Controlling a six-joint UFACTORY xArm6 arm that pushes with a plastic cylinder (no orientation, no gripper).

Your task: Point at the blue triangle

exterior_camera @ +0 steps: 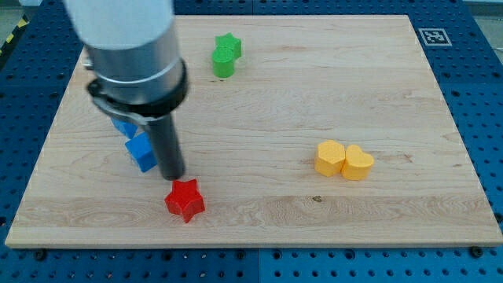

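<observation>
I count two blue blocks near the board's left edge: one blue block (141, 151) just left of my rod, and another blue block (123, 124) half hidden behind it, shape unclear. One green star (226, 55), one red star (185, 200), one yellow hexagon (330, 158), one yellow heart (357, 163).

You see a pale wooden board (314, 94) lying on a blue perforated metal table (479, 86), with a black-and-white square marker (433, 36) at the board's top-right corner.
</observation>
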